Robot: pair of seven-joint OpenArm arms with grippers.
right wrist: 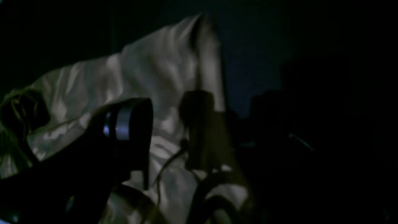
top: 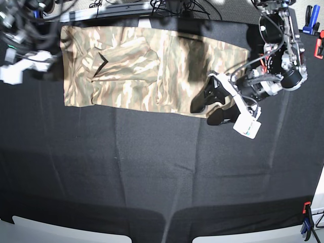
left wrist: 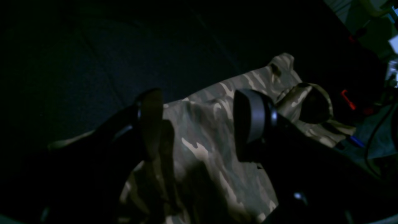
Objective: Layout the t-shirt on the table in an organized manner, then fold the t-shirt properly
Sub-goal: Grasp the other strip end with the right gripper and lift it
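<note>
The camouflage t-shirt [top: 152,68] lies folded into a long band along the far edge of the black-clothed table [top: 152,172], its collar [top: 103,62] showing toward the band's left end in the base view. At the band's right end the left gripper [top: 210,107] hangs high over the near corner of the fabric, its two dark fingers [left wrist: 252,119] spread apart with the printed cloth visible in the gap between them; neither pad touches the cloth. In the dim right wrist view the right gripper [right wrist: 174,130] stands with its fingers wide apart above pale, rumpled fabric, gripping nothing. Red and blue clamps [top: 318,43] sit at the table's far right corner.
</note>
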